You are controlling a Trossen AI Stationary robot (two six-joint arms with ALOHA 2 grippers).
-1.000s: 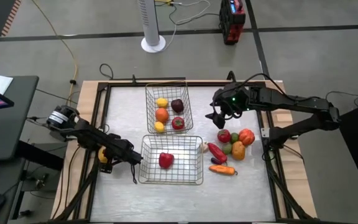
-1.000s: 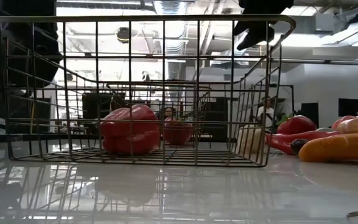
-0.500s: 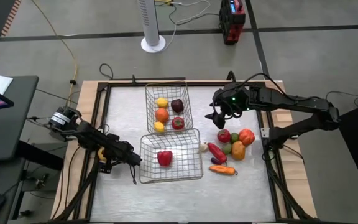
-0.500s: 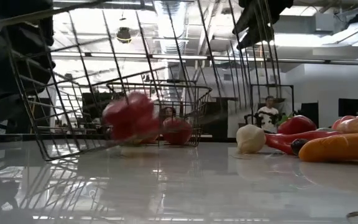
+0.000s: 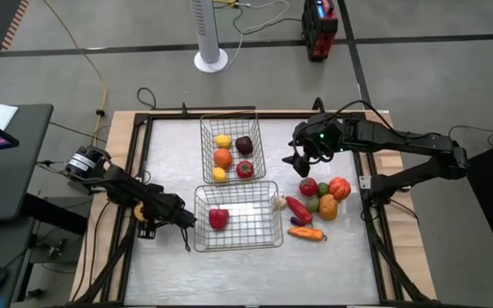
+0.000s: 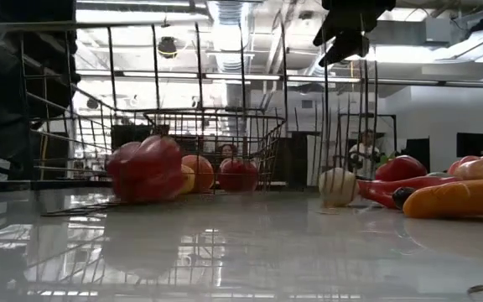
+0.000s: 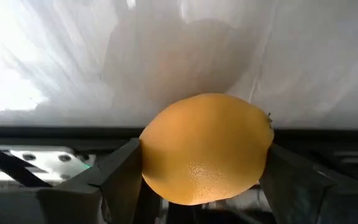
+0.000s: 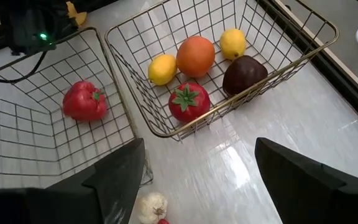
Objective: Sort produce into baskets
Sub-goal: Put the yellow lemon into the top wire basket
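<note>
The near basket (image 5: 238,217) has tipped and shifted slightly away from my left gripper (image 5: 148,216), clamped on a yellow fruit (image 7: 207,148); further nudging risks spilling its red pepper (image 5: 218,219), while my right gripper (image 5: 298,162) waits open.

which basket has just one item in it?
The near basket, next to the left claw: it holds only a red pepper. The far basket holds five pieces: two lemons, an orange, a dark plum and a tomato.
</note>
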